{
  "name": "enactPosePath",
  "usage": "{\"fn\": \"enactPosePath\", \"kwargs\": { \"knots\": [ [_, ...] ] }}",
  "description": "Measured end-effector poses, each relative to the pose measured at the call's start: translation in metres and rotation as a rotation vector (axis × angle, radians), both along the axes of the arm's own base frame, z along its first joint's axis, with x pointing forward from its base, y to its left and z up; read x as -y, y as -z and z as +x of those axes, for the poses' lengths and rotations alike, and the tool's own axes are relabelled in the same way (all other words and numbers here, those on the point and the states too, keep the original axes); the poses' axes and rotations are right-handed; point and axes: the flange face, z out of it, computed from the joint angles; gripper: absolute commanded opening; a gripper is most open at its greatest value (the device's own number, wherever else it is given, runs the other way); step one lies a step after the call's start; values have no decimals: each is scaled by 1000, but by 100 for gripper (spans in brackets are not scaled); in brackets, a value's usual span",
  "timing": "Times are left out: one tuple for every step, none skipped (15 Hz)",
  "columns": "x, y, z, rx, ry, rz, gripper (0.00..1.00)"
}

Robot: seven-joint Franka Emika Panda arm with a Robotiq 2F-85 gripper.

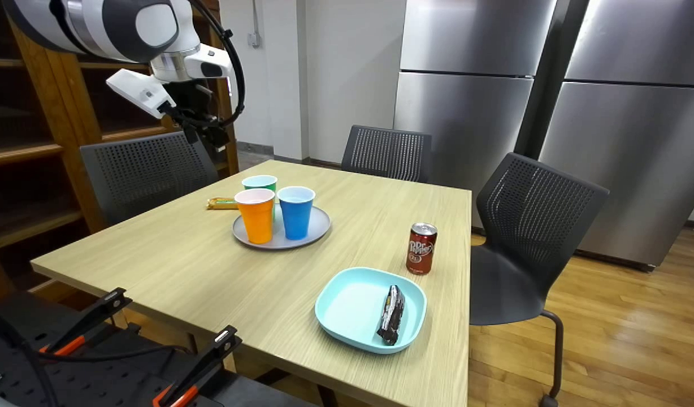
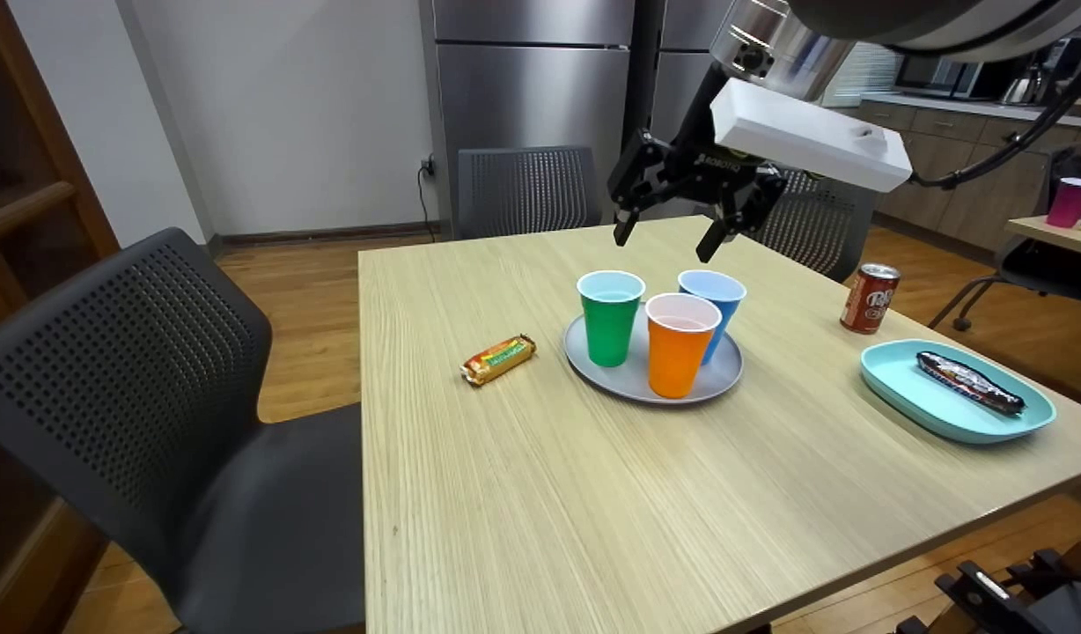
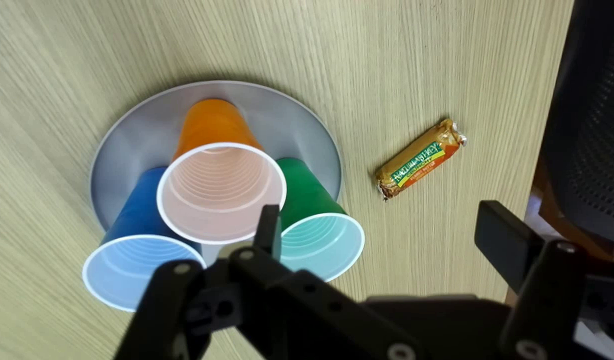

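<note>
Black two-fingered gripper (image 2: pixel 665 242): up in the air, jaws wide apart | green plastic cup (image 2: pixel 608 333), orange plastic cup (image 2: pixel 675 359), blue plastic cup (image 1: pixel 296 219): upright on round grey plate (image 3: pixel 132 142) | oblong gold-wrapped bar (image 2: pixel 498 359): near that plate, on pale wood-grained bench (image 2: pixel 505 502)

We find an exterior view looking slantwise down over the tabletop (image 1: pixel 172 254), with the teal plate (image 1: pixel 347 308) near the lens and the steel refrigerators (image 1: pixel 465 141) beyond, while in an exterior view, also slanting down, we face a pale wall (image 2: pixel 312 114) past the wrapped bar (image 2: pixel 498 359). We record the wrist view close above the three cups (image 3: pixel 222 192), facing steeply down. We confirm that both exterior views share the tabletop and steel refrigerators, while all views share the three cups and wrapped bar.
</note>
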Motion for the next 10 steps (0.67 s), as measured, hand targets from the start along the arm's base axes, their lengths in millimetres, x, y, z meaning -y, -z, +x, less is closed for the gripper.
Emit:
{"fn": "enactPosePath", "kwargs": {
  "knots": [
    [0, 0, 0, 0, 0, 0, 100],
    [0, 0, 0, 0, 0, 0, 100],
    [0, 0, 0, 0, 0, 0, 100],
    [0, 0, 0, 0, 0, 0, 100],
    [0, 0, 0, 0, 0, 0, 100],
    [0, 0, 0, -1, 0, 0, 100],
    [0, 1, 0, -4, 5, 2, 100],
    [0, 3, 0, -7, 11, 7, 100],
    [-1, 4, 1, -10, 17, 12, 100],
    [-4, 5, 1, -15, 26, 20, 100]
  ]
}}
